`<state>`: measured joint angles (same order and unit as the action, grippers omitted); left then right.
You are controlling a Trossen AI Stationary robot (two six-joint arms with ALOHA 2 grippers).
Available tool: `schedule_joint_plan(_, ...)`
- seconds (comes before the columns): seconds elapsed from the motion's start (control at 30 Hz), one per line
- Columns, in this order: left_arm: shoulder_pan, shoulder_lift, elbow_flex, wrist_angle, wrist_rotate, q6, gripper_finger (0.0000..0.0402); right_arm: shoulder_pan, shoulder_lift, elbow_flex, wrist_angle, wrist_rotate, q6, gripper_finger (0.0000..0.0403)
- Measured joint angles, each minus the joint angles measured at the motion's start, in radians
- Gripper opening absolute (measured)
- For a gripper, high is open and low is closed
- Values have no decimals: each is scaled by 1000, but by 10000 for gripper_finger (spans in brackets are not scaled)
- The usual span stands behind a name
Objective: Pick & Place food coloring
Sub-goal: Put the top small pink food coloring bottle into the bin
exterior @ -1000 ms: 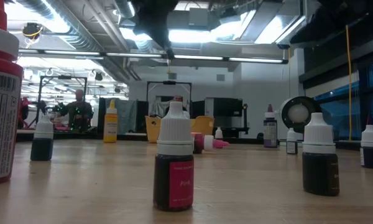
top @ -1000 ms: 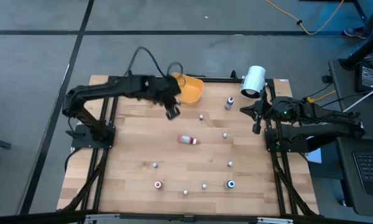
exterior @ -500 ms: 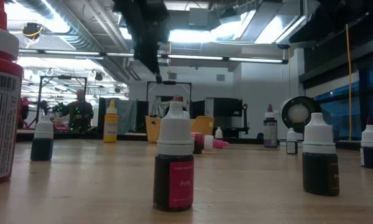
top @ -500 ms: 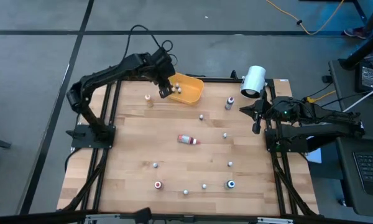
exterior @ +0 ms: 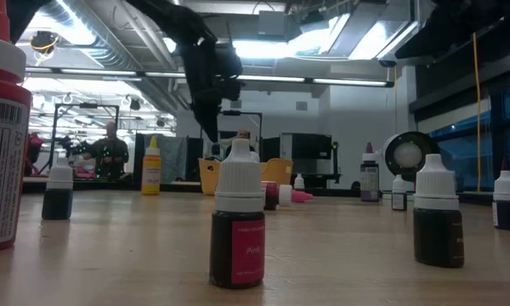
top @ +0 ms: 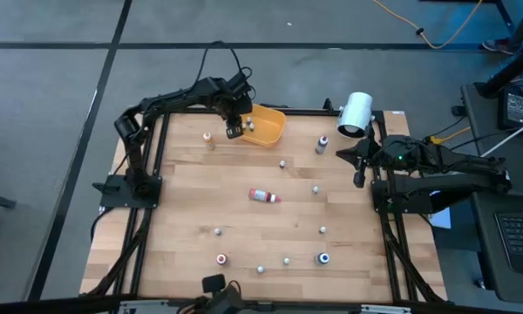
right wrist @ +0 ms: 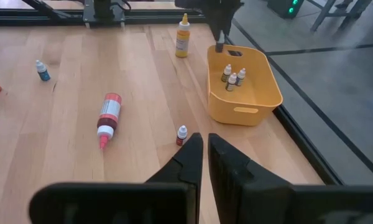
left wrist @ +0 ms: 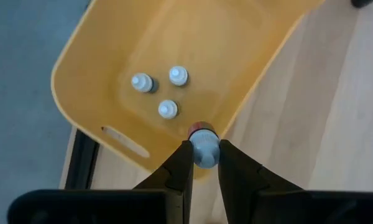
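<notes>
Two dark fingers (left wrist: 181, 168) of the left claw (left wrist: 204, 163) pinched a tiny food coloring bottle (left wrist: 204, 144) with a pale cap, holding it over the near rim of the orange bowl (left wrist: 93, 56) at the middle of the worktop's far edge. In the high view that claw (top: 234, 131) hung at the bowl's (top: 275, 131) left edge. Three small bottles (left wrist: 168, 109) stood together inside the bowl, caps up. Just beside the bowl, on the wood, stood a yellow bottle (top: 208, 139).

Farther out, a larger red-capped bottle (top: 263, 195) lay on its side near the middle of the worktop, and other tiny bottles (top: 322, 258) stood scattered toward the near edge; one pink-labelled bottle (exterior: 238, 229) stood closest to the low camera. A big white cylinder (top: 355, 113) lay at the far right corner.

Over the right edge of the worktop, the right claw (right wrist: 202, 155) waited with its fingers closed together, empty, well apart from the bowl.
</notes>
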<state>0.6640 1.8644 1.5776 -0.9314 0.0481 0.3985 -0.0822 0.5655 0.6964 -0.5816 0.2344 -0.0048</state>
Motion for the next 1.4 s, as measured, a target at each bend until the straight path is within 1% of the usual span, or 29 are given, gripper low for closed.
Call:
schedule_joint_plan(0.2,-9,56,0,32,4,-5,54,0,0,0,-1,0,-2,30)
schedule_joint_plan(0.3,-14,81,0,49,27,-21,54,0,0,0,-9,0,-6,30)
schedule_joint_plan(0.53,-34,128,0,134,27,-45,54,0,0,0,-26,0,-5,30)
schedule_joint_plan(0.7,-35,152,0,124,13,-45,54,0,0,0,-26,1,-6,30)
schedule_joint_plan(0.83,-35,167,0,127,-19,-45,54,0,0,0,-26,1,-7,30)
schedule_joint_plan(1.13,-34,210,0,120,-24,-37,54,0,0,0,-26,1,-5,30)
schedule_joint_plan(1.23,-34,218,0,121,-25,-36,60,0,0,0,-25,1,-2,30)
schedule_joint_plan(1.4,-34,215,0,139,-34,-33,85,0,0,0,-24,1,-1,30)
